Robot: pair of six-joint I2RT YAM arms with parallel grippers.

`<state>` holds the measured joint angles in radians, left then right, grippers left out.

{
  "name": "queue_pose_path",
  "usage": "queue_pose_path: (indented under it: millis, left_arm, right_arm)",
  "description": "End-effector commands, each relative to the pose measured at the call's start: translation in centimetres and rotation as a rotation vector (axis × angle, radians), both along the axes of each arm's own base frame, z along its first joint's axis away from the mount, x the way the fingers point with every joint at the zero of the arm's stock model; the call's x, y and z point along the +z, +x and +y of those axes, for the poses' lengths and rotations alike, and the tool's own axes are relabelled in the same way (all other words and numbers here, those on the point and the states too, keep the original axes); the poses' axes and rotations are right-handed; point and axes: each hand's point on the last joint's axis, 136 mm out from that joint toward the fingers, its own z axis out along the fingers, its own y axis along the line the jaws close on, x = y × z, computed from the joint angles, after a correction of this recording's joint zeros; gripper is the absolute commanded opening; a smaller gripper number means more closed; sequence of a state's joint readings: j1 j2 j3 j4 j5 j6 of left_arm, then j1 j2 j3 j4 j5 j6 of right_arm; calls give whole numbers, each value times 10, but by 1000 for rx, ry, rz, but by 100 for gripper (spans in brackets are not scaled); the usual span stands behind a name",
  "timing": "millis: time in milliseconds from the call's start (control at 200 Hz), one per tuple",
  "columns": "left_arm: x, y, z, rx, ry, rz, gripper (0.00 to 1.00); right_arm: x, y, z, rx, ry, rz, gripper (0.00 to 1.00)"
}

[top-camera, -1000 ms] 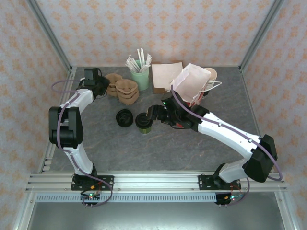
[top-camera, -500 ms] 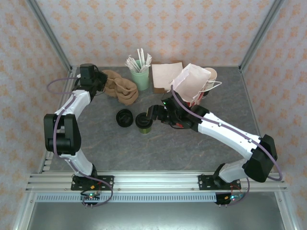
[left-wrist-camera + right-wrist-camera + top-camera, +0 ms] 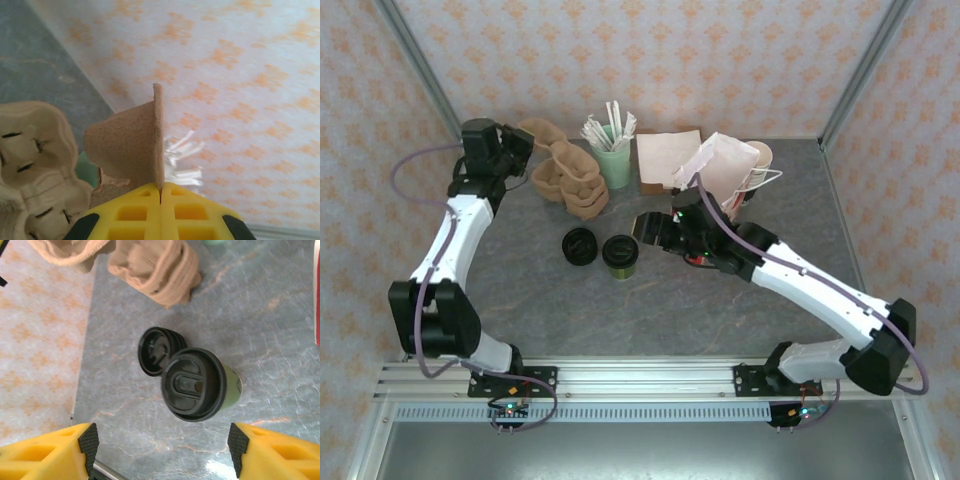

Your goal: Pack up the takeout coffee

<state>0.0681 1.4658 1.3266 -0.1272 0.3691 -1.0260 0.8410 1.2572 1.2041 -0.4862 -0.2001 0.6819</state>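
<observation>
At the middle of the worktop (image 3: 670, 310), the takeout coffee (image 3: 620, 255) stands upright with its lid on, just beside a pile of black lids (image 3: 579, 246) on its left-edge side. The right gripper (image 3: 646, 228) hovers near the coffee, jaws released and grasping nothing. At the far left corner, the left gripper (image 3: 510, 150) has its jaws clenched on one thing — the edge of a cardboard cup carrier (image 3: 542, 135).
</observation>
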Motion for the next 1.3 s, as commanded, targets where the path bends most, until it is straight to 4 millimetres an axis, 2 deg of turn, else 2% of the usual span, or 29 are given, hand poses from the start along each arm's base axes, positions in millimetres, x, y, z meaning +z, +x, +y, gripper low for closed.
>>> queue_pose_path:
  millis: [0,20,40,120,315,430,555,706,986,1296]
  left_arm:
    - [65,-32,-17,-129,85,-116,1]
    - [72,-37,-22,-156,93,-129,1]
    - [79,-43,-27,-181,103,-142,1]
    - [103,-66,-47,-294,137,-199,1]
    - [154,-126,-113,-609,194,-352,0]
    - [174,-160,-145,-744,198,-437,0]
    - [188,-186,-164,-828,162,-514,0]
    - [192,-195,-173,-855,114,-542,0]
    - [197,-208,-194,-918,71,-564,0]
    - [204,-211,-200,-923,65,-585,0]
  right_arm:
    - [30,2,-9,3,37,-119,68]
    - [31,2,-9,9,36,-124,68]
    - [44,-2,-13,14,58,-155,68]
    - [65,-8,-18,47,91,-215,64]
    - [117,-25,-33,138,212,-382,57]
    - [137,-29,-38,217,313,-407,55]
    - [156,-38,-35,328,436,-434,56]
    - [169,-59,-27,477,469,-492,56]
    - [164,-69,-19,573,456,-472,58]
    - [171,-86,-15,667,493,-500,49]
